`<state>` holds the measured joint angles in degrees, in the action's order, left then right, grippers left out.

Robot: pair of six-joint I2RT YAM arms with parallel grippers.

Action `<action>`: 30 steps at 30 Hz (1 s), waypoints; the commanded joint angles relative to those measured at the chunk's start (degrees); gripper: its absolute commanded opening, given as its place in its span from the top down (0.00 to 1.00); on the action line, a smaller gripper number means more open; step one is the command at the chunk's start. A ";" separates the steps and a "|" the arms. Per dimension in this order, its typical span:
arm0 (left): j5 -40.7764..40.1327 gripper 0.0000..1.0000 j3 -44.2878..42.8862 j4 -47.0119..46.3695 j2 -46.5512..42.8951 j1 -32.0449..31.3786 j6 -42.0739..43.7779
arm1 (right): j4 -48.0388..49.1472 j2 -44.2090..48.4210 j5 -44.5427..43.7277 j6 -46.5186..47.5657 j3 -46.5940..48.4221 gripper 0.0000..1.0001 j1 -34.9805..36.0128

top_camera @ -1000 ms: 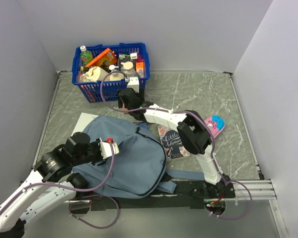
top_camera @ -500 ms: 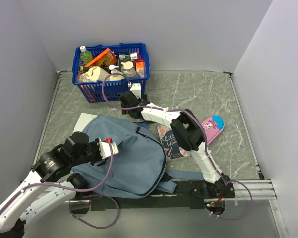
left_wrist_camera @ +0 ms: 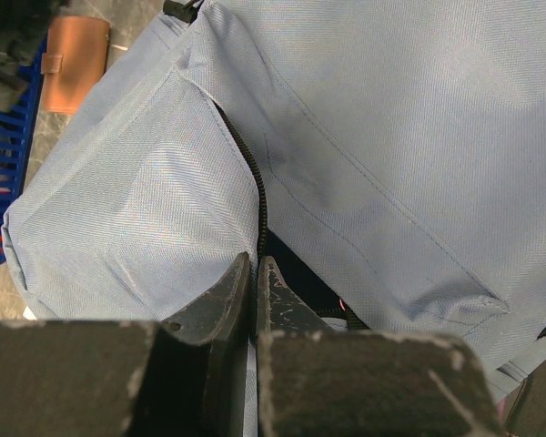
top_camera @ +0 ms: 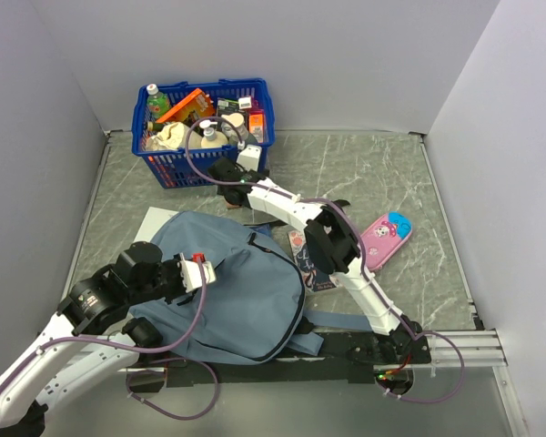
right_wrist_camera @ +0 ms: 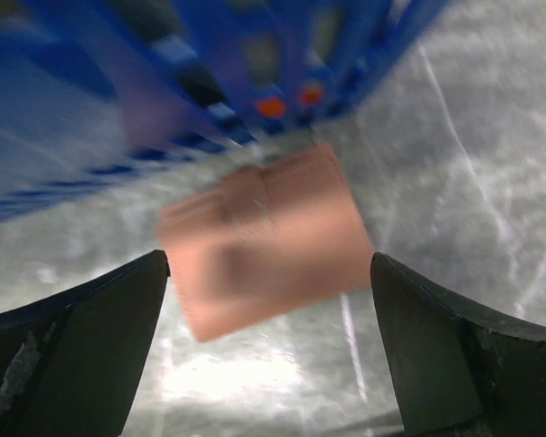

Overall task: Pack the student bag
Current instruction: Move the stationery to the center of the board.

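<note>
From above, we see the bag point(top_camera: 232, 287) lying flat on the near left part of the grey table point(top_camera: 391, 173). It is big, soft and grey-blue. A white sheet point(top_camera: 153, 221) sticks out from under its far left corner. The left gripper point(top_camera: 211, 271) is on the left side of the bag. The right arm reaches far over the table, and the right gripper point(top_camera: 221, 172) is just in front of the blue basket point(top_camera: 171, 169). The basket stands at the far left and is full of bottles and boxes. A book point(top_camera: 298, 244) lies just right of the bag, partly under the right arm. A pink pencil case point(top_camera: 385, 237) lies further right, apart from the book.

From the left wrist, we see the two dark fingers point(left_wrist_camera: 226, 293) pressed together. They pinch the edge of the bag right where the dark zipper line runs down. Next to them the bag gapes a little, and it is dark inside. At the far left, a brown wallet point(left_wrist_camera: 73, 59) lies on the table beside the basket.

From the right wrist, we see the two fingers point(right_wrist_camera: 82, 337) spread wide apart. The picture is blurry. The wallet lies on the table between them, and neither finger touches it. The blue bars of the basket are just behind the wallet.
</note>
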<state>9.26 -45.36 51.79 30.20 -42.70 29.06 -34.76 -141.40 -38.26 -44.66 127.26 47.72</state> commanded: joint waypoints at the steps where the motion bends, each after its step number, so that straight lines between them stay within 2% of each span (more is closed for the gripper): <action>1: 1.82 0.99 -3.33 -1.78 -0.75 0.25 -0.14 | -8.03 -1.77 -1.38 -3.67 3.17 0.00 -0.09; 5: 1.55 0.99 -3.94 -1.43 -0.66 0.16 0.38 | -16.02 -1.07 0.99 -12.00 0.46 0.00 -0.18; 7: 1.82 0.99 -4.47 -0.90 -0.58 0.25 0.47 | -13.68 2.26 -1.01 -12.72 -7.96 0.00 0.09; 8: 1.99 0.99 -4.56 -0.90 -0.66 0.25 0.39 | -12.53 3.58 -2.24 -13.51 -11.21 0.09 0.78; 9: 2.17 0.99 -4.38 -1.25 -0.93 0.25 0.47 | -8.00 5.85 -4.78 -13.61 -16.55 0.11 1.31; 11: 2.70 0.99 -4.12 -1.43 -1.37 0.16 0.56 | -2.79 7.10 -7.17 -6.86 -19.85 0.00 2.10; 12: 2.87 0.99 -4.29 -1.25 -1.45 0.16 0.65 | -0.42 6.93 -9.35 -5.53 -20.38 0.00 2.89; 13: 2.87 0.99 -4.38 -0.99 -1.46 0.16 0.56 | 0.22 6.50 -10.25 -1.08 -20.04 0.00 3.16; 15: 2.35 0.99 -4.65 -0.73 -1.45 0.25 0.47 | 0.75 4.92 -12.71 1.58 -18.03 0.00 4.48; 16: 2.43 0.99 -4.65 -0.64 -1.54 0.16 0.47 | 1.79 4.30 -13.15 6.04 -17.23 0.00 4.92; 20: 2.87 0.99 -4.38 -0.64 -1.63 0.25 0.21 | 3.11 2.19 -13.07 13.88 -13.01 0.00 6.68; 22: 2.96 0.99 -4.30 -0.73 -1.46 0.16 0.21 | 10.89 3.23 -13.77 19.58 -14.75 0.00 7.38; 25: 2.96 0.99 -4.38 -0.81 -1.28 0.25 -0.23 | 17.97 5.00 -8.01 25.77 -16.69 0.00 6.69; 29: 2.78 0.99 -4.47 -0.73 -1.46 0.16 -0.41 | 2.21 -1.75 -1.21 16.82 -1.20 0.00 3.87; 30: 2.52 0.99 -4.38 -0.73 -1.54 0.25 -0.41 | 2.24 -2.29 -1.46 17.67 -0.44 0.00 3.87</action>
<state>9.89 -46.76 53.06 29.71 -42.61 29.12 -25.74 -139.00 -44.25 -26.13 115.96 54.30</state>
